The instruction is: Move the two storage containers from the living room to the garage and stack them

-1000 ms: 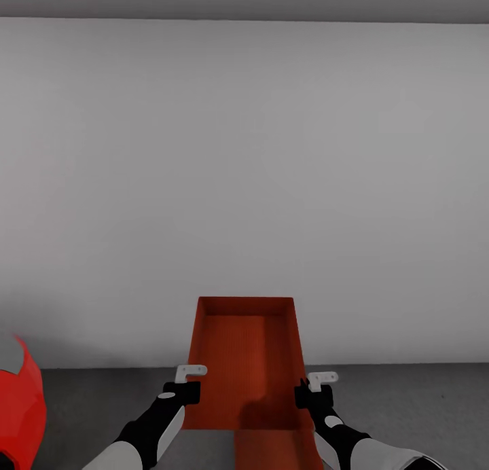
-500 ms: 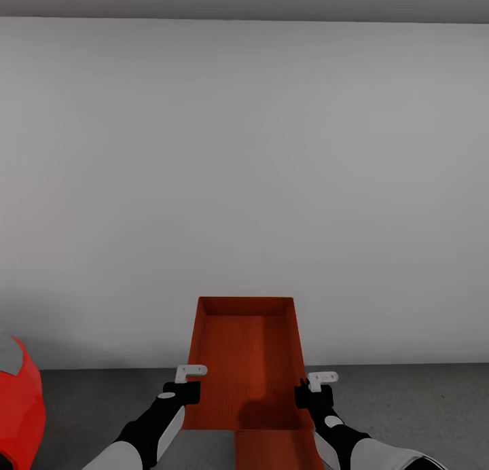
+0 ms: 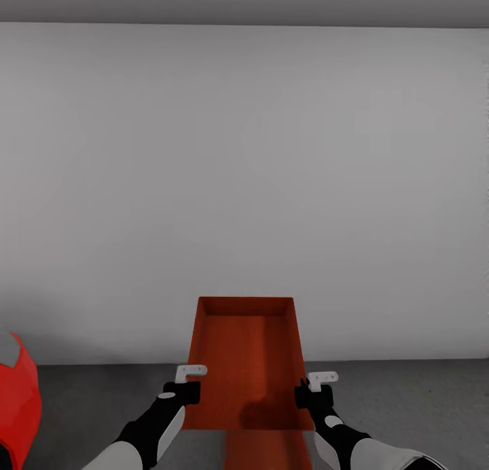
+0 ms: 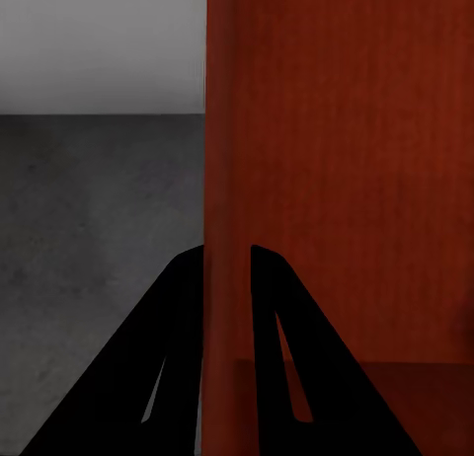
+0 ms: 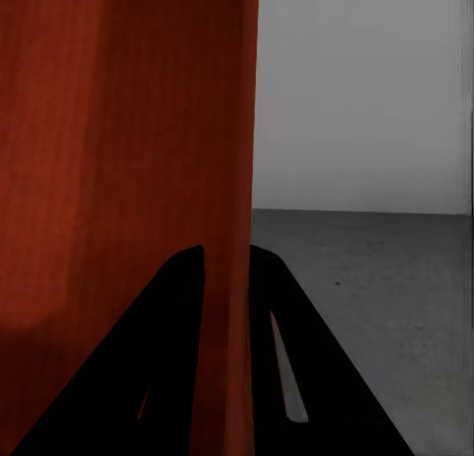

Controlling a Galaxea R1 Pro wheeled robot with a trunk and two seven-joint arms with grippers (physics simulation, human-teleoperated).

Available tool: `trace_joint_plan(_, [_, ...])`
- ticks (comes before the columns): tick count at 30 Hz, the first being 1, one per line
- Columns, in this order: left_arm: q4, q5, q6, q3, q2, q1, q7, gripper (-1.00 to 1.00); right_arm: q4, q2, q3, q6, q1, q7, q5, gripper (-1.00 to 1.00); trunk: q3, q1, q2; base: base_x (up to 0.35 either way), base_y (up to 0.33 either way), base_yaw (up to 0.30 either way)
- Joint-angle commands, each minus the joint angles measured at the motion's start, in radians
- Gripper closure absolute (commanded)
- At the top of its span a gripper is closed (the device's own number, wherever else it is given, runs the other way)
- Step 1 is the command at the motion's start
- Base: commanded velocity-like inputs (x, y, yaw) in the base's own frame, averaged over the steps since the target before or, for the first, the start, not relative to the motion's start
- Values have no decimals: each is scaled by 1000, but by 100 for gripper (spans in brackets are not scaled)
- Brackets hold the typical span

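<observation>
The robot is in the garage, looking at a plain pale wall with dark grey concrete floor below it. It holds an orange-red storage container out in front, up off the floor. The bin's open top faces up and its long sides point away from the robot.

The left gripper is pinched onto the left side wall of the bin. In the left wrist view, one black finger sits outside the thin wall and the other sits inside, with the wall squeezed between them. The right gripper does the same on the right side wall; its fingers close on the wall from both sides too. Holding the bin by both sides most likely keeps it level, so it does not tip or twist.

Under the held bin, at the bottom edge of the head view, a second orange-red container peeks out. Whether it rests on the floor cannot be told, because the held bin hides most of it. The held bin seems to be lined up above it, likely so it can be lowered on top.

A bit of the red car shows at the left.
</observation>
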State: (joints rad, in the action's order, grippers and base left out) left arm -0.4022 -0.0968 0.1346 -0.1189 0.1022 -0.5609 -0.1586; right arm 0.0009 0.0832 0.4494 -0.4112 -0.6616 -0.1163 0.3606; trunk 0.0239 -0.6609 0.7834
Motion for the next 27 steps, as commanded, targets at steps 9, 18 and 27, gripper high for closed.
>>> trace_joint_plan(9, [-4,-8,5,-8,1,-1,-13,100,2,1,-25,-3,-1,-3,16,100,2,0,2,-141,-231,0])
trace_joint_plan(18, [-4,-8,5,-8,-1,-1,-13,100,2,1,-26,-3,-1,-3,17,100,2,0,2,-37,-199,0])
trace_joint_plan(27, [-4,-8,5,-8,-1,-1,-13,100,2,1,-26,-4,-1,-3,17,100,2,0,2,0,-257,0])
